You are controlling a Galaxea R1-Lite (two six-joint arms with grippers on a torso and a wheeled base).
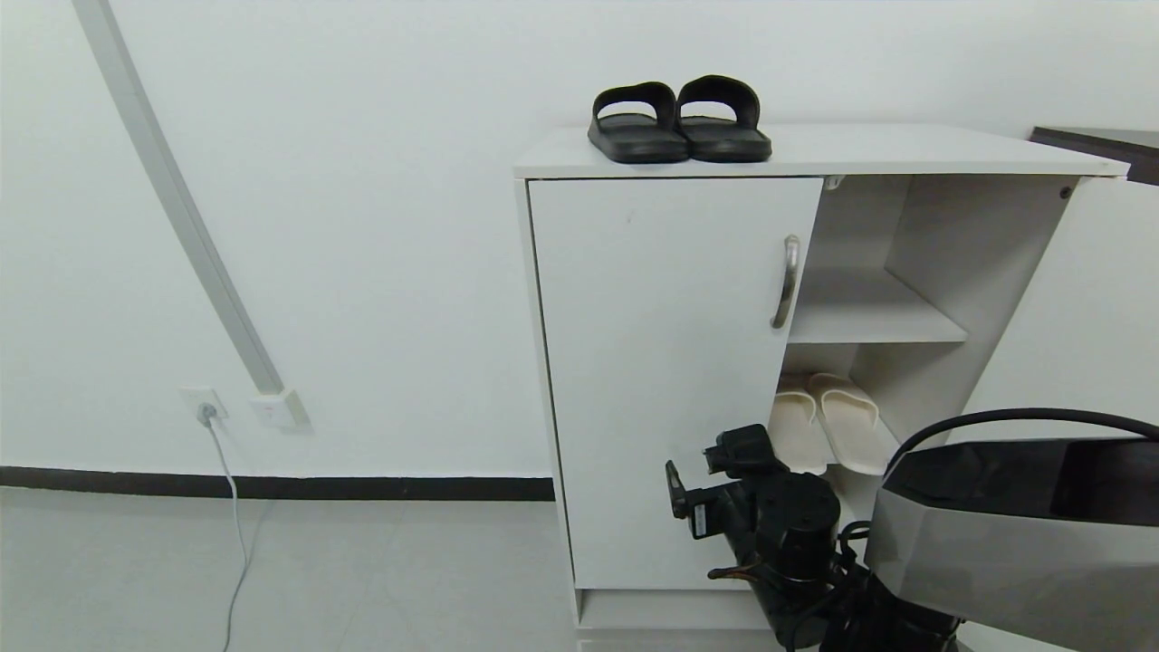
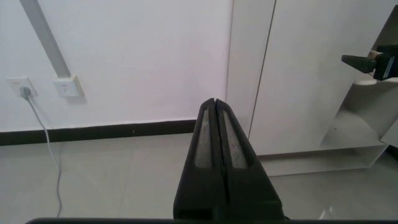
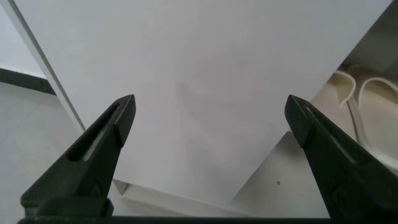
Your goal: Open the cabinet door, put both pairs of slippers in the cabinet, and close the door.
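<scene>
White cabinet (image 1: 905, 145), one door open: cream pair in, black pair on top.
Head view: black slippers (image 1: 652, 140) sit side by side at 12 o'clock on cab. top. Cream slippers (image 1: 851, 421) are in the lower compartment (image 1: 910, 389), approx. 5 o'clock from the metal handle (image 1: 786, 281). The shut door (image 1: 661, 362) covers the 9 o'clock half; the open door (image 1: 1077, 308) at 3 o'clock is cut off by the frame edge. Cream pair's near ends are visible above the arm. R gripper (image 3: 210, 104) faces the shut door, jaws spread wide, holding nothing. L gripper (image 2: 214, 106) has fingers pressed together, nothing between.
</scene>
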